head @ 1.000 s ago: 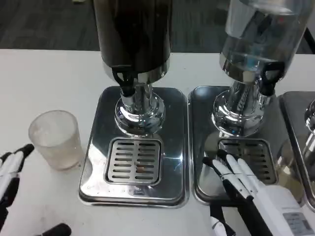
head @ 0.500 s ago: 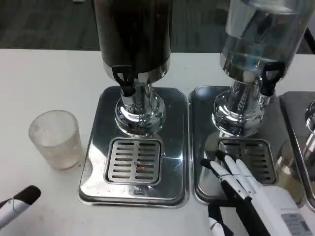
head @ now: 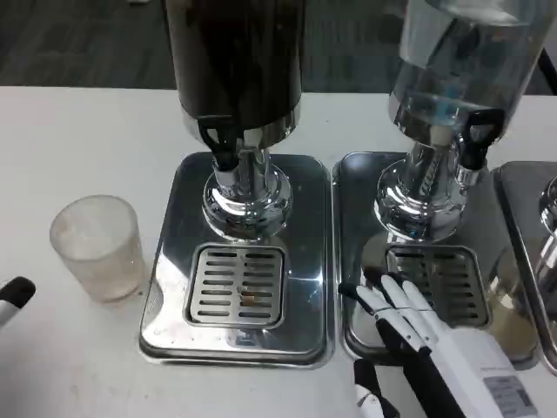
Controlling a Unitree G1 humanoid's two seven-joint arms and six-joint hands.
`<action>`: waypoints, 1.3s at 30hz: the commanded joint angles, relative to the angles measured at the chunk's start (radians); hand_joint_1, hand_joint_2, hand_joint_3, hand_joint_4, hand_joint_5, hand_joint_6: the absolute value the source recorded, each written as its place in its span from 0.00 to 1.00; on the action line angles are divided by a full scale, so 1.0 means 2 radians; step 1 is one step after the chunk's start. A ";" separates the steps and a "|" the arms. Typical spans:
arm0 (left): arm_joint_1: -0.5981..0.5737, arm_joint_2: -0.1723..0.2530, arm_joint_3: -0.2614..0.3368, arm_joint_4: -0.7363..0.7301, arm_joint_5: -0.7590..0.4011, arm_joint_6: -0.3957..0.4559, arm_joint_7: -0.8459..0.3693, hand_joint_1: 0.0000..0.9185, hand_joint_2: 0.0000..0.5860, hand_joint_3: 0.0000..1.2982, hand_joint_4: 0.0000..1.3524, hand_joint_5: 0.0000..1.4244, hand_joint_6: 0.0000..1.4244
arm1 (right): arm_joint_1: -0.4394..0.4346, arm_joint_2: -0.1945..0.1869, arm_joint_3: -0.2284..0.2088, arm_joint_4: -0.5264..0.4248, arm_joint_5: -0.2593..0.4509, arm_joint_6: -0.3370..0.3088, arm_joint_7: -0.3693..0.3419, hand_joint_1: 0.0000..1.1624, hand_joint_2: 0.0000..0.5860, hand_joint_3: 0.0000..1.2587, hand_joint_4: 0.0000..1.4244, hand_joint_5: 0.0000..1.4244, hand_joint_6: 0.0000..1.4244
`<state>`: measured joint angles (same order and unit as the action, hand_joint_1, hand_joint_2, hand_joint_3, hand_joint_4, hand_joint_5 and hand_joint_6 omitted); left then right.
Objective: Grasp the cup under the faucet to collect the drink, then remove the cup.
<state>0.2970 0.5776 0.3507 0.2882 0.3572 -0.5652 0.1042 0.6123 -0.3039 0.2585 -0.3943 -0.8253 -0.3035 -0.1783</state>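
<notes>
Cup (head: 97,246) whole; left hand (head: 13,297) cropped

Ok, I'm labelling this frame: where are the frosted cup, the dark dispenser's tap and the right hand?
frosted cup (head: 96,246), head view, side wall.
dark dispenser's tap (head: 220,144), head view, black lever.
right hand (head: 426,340), head view, middle.

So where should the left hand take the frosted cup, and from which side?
Grip the cup around its mid wall, coming from its left, where the left hand already is. It stands upright and open-topped on the table, the dispenser tray close on its right.
</notes>
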 commanded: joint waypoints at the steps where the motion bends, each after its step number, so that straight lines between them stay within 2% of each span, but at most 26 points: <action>1: -0.024 0.017 -0.017 0.038 -0.004 0.004 -0.011 0.00 0.04 0.00 0.00 0.00 0.04 | -0.005 0.003 0.002 0.004 0.000 0.001 -0.005 0.42 1.00 0.11 0.02 0.00 0.14; 18: -0.127 0.062 -0.097 0.191 0.014 -0.025 -0.003 0.00 0.02 0.00 0.00 0.00 0.03 | -0.021 0.008 0.016 0.010 -0.002 -0.004 -0.010 0.42 1.00 0.12 0.03 0.00 0.15; 28: -0.177 0.065 -0.138 0.254 0.031 -0.052 0.022 0.00 0.00 0.00 0.00 0.00 0.04 | -0.025 0.008 0.022 0.010 -0.001 -0.007 -0.012 0.42 1.00 0.12 0.03 0.01 0.16; 39: -0.212 0.070 -0.175 0.269 0.052 -0.031 0.040 0.00 0.01 0.00 0.00 0.00 0.04 | -0.034 0.007 0.029 0.014 0.003 -0.011 -0.012 0.42 1.00 0.12 0.03 0.01 0.19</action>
<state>-0.1091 0.6948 0.0160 0.8155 0.4448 -0.6409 0.1648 0.5516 -0.2867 0.3177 -0.3697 -0.8269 -0.3125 -0.1899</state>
